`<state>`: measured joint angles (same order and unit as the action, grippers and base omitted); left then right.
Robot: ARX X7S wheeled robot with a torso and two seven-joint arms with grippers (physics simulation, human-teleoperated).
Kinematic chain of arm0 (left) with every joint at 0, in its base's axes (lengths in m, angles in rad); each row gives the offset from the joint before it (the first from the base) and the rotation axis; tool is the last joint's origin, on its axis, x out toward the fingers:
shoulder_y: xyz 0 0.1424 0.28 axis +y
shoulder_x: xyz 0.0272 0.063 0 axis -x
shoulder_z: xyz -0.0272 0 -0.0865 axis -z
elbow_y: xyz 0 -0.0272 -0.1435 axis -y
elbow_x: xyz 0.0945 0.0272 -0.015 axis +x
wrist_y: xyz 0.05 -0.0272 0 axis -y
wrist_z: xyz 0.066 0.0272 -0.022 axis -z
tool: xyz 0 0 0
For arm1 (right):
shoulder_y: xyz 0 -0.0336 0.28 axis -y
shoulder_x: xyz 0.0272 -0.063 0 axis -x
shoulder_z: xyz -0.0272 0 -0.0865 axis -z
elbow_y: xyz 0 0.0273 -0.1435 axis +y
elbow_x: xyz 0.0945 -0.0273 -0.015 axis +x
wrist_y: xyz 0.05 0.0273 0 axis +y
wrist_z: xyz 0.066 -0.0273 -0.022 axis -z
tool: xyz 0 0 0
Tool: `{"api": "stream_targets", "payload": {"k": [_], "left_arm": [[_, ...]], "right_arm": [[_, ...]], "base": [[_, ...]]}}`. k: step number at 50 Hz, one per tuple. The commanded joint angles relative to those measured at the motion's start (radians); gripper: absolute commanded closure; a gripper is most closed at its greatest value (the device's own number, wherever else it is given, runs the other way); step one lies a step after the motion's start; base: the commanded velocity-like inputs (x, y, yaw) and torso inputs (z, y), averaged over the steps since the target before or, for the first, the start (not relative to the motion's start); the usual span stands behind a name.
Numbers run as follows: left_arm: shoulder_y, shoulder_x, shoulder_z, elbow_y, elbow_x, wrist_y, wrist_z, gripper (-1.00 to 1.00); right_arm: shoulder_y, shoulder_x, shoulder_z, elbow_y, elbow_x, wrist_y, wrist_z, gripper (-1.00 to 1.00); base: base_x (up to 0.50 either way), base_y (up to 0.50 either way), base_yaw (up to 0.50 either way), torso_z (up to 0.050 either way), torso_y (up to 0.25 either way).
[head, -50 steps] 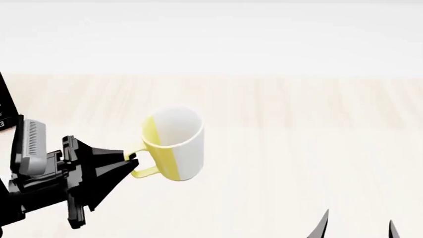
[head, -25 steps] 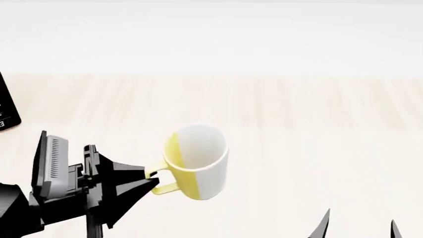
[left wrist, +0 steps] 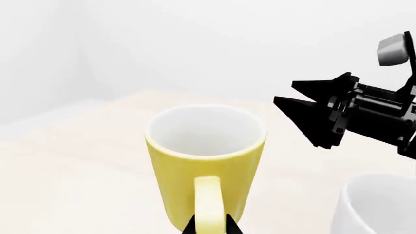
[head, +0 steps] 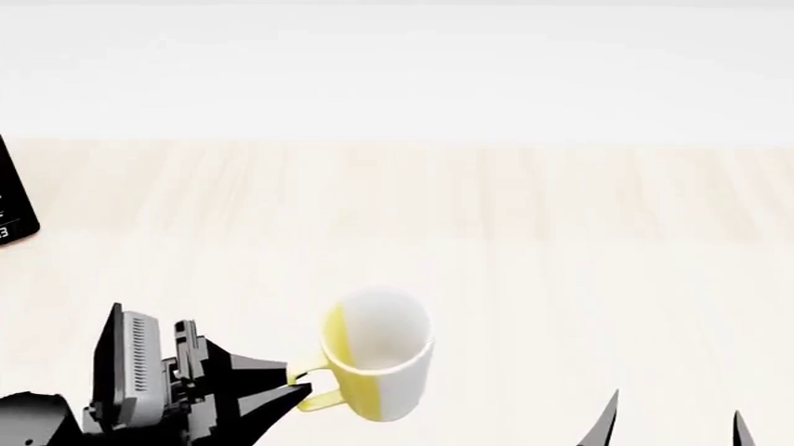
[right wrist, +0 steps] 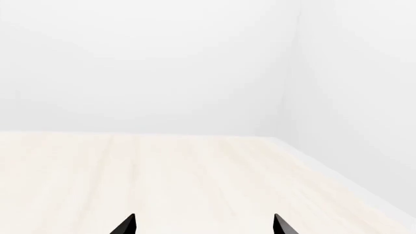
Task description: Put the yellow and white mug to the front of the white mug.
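Yellow and white mug (head: 376,353): near left of the bench (head: 559,232), upright, handle pinched in the left hand (head: 296,383).
White mug (left wrist: 380,204): only its rim shows in the left wrist view, just beside the yellow one.
Right hand (right wrist: 204,225): fingertips spread wide, holding nothing, at the near right.
Dark flat object (head: 15,200): far left edge, well apart.

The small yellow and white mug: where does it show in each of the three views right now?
Head view: yellow and white mug at lower centre, handle held by the left pincer.
Left wrist view: fills the lower centre, handle nearest the camera.
Right wrist view: not in it.
Shared landmark: the pale wooden tabletop.
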<state>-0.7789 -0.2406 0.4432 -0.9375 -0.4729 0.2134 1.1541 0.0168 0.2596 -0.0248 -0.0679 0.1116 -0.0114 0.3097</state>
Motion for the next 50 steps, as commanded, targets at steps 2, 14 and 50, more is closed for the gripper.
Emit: {"api": "stream_targets", "payload": {"k": [2, 14, 50], "left_arm": [[-0.022, 0.057, 0.004, -0.193, 0.029, 0.121, 0.039, 1.0], [-0.058, 0.097, -0.007, -0.367, 0.051, 0.218, 0.074, 1.0], [-0.029, 0.117, -0.234, -0.37, 0.257, 0.203, 0.09, 1.0]], "right_arm": [[-0.003, 0.006, -0.002, -0.006, 0.005, 0.001, 0.005, -1.0], [-0.005, 0.009, -0.008, -0.011, 0.007, 0.002, 0.008, -1.0], [-0.004, 0.018, -0.023, -0.013, 0.017, 0.001, 0.017, -1.0]], "base": [[0.0, 0.0, 0.0, 0.0, 0.0], [0.0, 0.0, 0.0, 0.0, 0.001], [0.0, 0.0, 0.0, 0.0, 0.0]]}}
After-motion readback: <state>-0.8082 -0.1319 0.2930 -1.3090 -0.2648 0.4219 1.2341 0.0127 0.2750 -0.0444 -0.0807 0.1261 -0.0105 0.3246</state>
